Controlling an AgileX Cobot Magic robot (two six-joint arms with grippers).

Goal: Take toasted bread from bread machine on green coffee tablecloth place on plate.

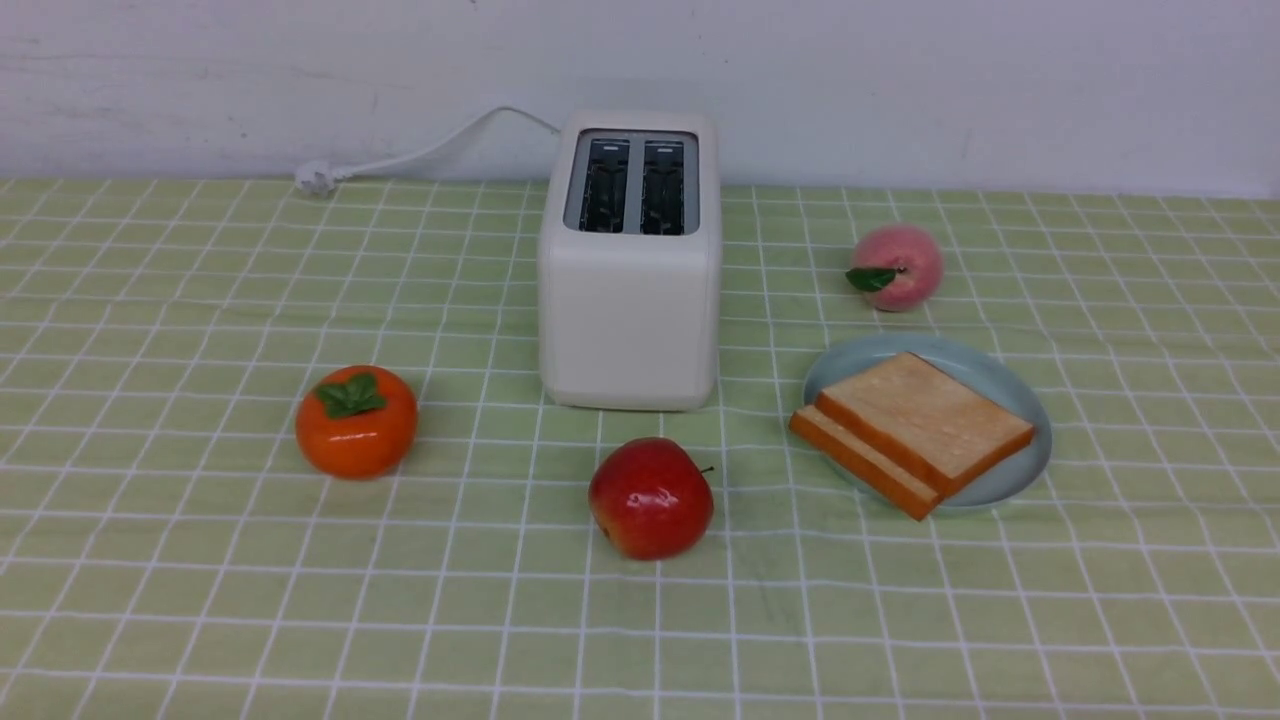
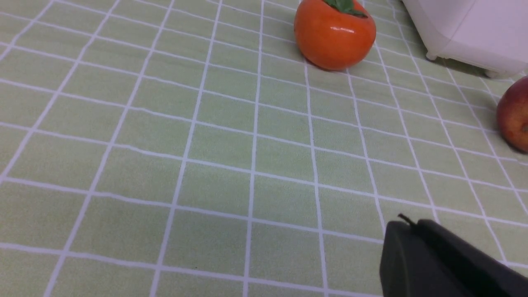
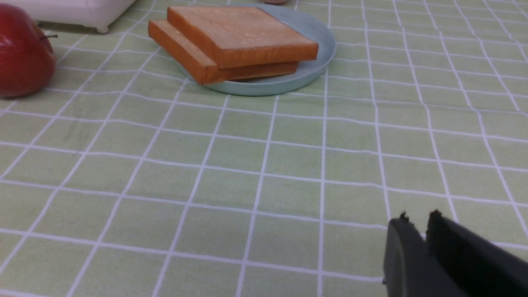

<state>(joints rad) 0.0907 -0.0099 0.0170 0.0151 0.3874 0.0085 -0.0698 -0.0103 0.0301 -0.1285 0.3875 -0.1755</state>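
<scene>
Front view shows me no arm and no gripper at all, only the table: the bread machine [image 1: 630, 260] stands on the green coffee tablecloth [image 1: 200, 600] with both slots empty, and the toasted bread [image 1: 912, 428], two slices stacked with the upper one shifted a little, lies on the plate [image 1: 1010, 385] just beside the machine. On my right wrist camera I see the right gripper [image 3: 416, 231] as two dark fingers slightly apart, holding nothing, low over the cloth. The plate [image 3: 317, 39] with the toasted bread [image 3: 235, 39] lies well apart from these fingers, ahead of them, and a red apple [image 3: 22, 51] is further off to one side of the bread, near a corner of the machine [image 3: 82, 10]. On my left wrist camera the left gripper [image 2: 406, 231] looks closed, fingers together with nothing between. Ahead of these fingers, well apart, sits an orange persimmon [image 2: 334, 35], and beyond it a corner of the machine [image 2: 474, 33] and the apple's edge [image 2: 515, 115]. A pink peach [image 1: 898, 266] rests behind the plate.
</scene>
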